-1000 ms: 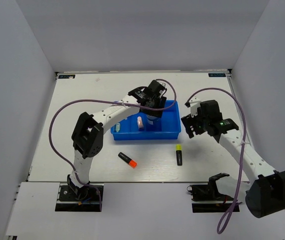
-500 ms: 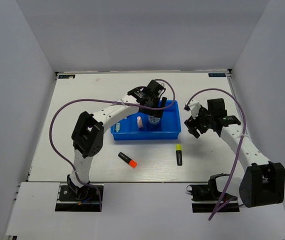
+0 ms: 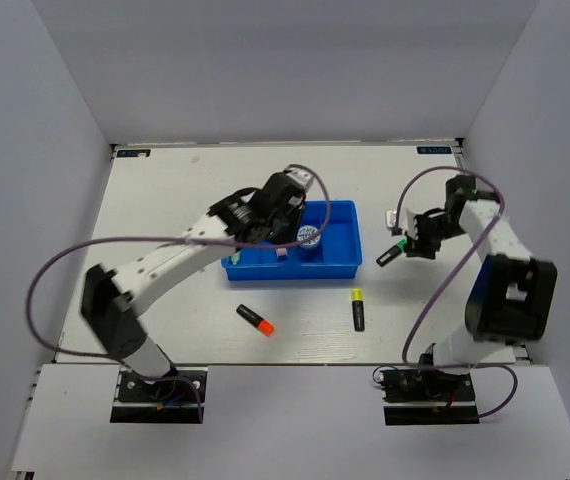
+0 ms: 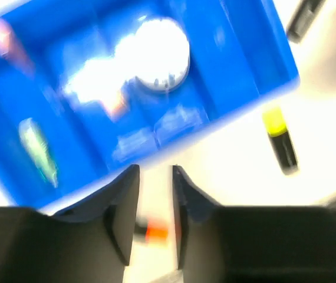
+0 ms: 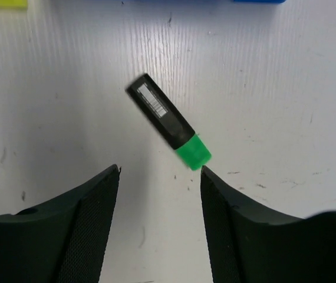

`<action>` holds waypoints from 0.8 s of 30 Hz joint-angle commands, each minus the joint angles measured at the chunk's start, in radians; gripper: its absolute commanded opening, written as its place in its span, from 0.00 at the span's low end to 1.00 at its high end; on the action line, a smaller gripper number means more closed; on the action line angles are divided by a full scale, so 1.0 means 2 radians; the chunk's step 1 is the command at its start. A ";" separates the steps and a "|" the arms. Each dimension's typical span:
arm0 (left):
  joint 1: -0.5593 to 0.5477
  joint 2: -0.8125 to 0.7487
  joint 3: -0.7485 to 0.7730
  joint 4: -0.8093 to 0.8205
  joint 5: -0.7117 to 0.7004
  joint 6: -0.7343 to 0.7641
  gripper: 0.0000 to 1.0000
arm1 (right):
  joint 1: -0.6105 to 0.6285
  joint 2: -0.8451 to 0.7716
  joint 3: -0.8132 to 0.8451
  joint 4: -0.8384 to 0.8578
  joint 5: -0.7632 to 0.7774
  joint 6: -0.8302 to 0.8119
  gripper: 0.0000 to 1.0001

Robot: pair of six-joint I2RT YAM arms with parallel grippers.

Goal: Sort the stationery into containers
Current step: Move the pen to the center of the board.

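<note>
The overhead view alone showed both arms and all three markers at once: the orange-capped marker (image 3: 255,319) near and left of the blue tray (image 3: 315,270), the yellow-capped marker (image 3: 358,309) near and right of it, and the green-capped marker (image 3: 390,257) just right of the tray; only the right wrist view showed the right gripper (image 5: 160,171) spread wide and holding nothing, with the green-capped marker flat on the table (image 3: 165,200) just beyond its fingertips; the blurred left wrist view showed the left gripper (image 4: 155,177) over the tray's near wall, fingers narrow, almost together, empty; the one tray held one blue-and-white disc (image 3: 309,238), a pink eraser (image 3: 281,252) and a grey-green piece (image 3: 235,257) at its left end; a second pinkish smear (image 4: 6,38) showed from the left wrist alone
</note>
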 commanded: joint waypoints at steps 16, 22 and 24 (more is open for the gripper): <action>-0.060 -0.403 -0.338 -0.119 -0.109 -0.179 0.76 | -0.021 0.248 0.208 -0.147 -0.004 -0.308 0.63; -0.060 -0.409 -0.369 -0.110 -0.105 -0.202 0.78 | -0.015 0.285 0.245 -0.156 0.002 -0.307 0.64; -0.061 -0.412 -0.376 -0.106 -0.105 -0.212 0.78 | -0.011 0.298 0.258 -0.162 0.015 -0.312 0.64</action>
